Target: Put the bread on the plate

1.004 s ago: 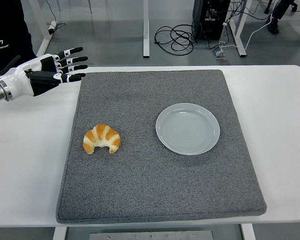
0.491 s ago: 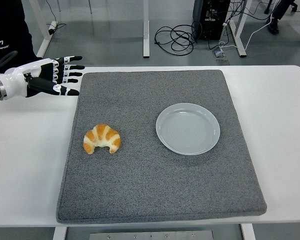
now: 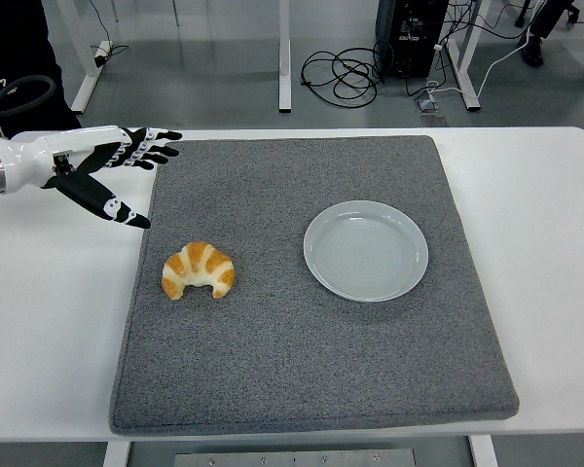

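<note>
A golden croissant [image 3: 198,269] lies on the left part of a grey mat [image 3: 302,370]. To its right on the same mat sits a pale, empty round plate [image 3: 366,250]. My left hand [image 3: 127,175] hovers at the mat's far left corner, up and to the left of the croissant and apart from it. Its fingers are spread flat and the thumb points down toward the bread; it holds nothing. The right arm does not show.
The mat covers most of the white table [image 3: 545,224]. Behind the table are cables [image 3: 341,73] on the floor and table legs. A person in dark clothing [image 3: 15,58] stands at the top left corner.
My left hand has turned palm-down and opened wider, its thumb swinging down toward the croissant. The fingertips have shifted slightly right over the mat's corner. Croissant and plate have not moved.
</note>
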`<state>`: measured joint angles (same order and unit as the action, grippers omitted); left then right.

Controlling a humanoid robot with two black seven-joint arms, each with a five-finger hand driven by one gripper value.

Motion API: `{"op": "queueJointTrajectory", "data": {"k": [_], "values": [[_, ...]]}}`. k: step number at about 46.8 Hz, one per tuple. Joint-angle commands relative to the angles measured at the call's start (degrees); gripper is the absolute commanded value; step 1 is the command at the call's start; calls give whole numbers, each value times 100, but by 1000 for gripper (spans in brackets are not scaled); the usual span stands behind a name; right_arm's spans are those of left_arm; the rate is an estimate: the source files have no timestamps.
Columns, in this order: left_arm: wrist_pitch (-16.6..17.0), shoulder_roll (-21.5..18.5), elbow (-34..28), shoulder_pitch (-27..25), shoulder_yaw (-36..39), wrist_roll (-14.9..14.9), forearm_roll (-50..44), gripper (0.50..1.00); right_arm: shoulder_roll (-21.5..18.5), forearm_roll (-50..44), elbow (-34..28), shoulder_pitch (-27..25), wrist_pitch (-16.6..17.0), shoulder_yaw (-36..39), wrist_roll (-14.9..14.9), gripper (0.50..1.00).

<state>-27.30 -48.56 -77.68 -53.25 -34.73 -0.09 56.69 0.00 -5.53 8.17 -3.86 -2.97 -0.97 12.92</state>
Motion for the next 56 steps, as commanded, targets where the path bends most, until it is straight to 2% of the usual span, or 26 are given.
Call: {"op": "queueJointTrajectory", "data": {"k": [1, 14, 22, 29, 41, 46, 51, 56], "values": [[-3, -13, -27, -10, 1, -9, 368, 977, 0, 0, 0, -1, -2, 0, 0, 1000], [6, -153, -432, 25, 10, -9, 641, 977, 0, 0, 0, -1, -2, 0, 0, 1000], [58, -66, -502, 34, -34, -9, 958, 977, 0, 0, 0, -1, -2, 0, 0, 1000], [383, 241, -493, 104, 54, -9, 1010, 978, 0, 0, 0, -1, -2, 0, 0, 1000], [1236, 532, -485, 192, 748, -26, 1731, 978, 0, 0, 0, -1, -2, 0, 0, 1000], [1271, 602, -476, 192, 819, -158, 1705, 978, 0, 0, 0, -1, -2, 0, 0, 1000], [1280, 725, -458, 201, 810, -185, 1670, 977, 0, 0, 0, -1, -2, 0, 0, 1000], [1429, 822, -423, 201, 784, -176, 1451, 978, 0, 0, 0, -1, -2, 0, 0, 1000]]}}
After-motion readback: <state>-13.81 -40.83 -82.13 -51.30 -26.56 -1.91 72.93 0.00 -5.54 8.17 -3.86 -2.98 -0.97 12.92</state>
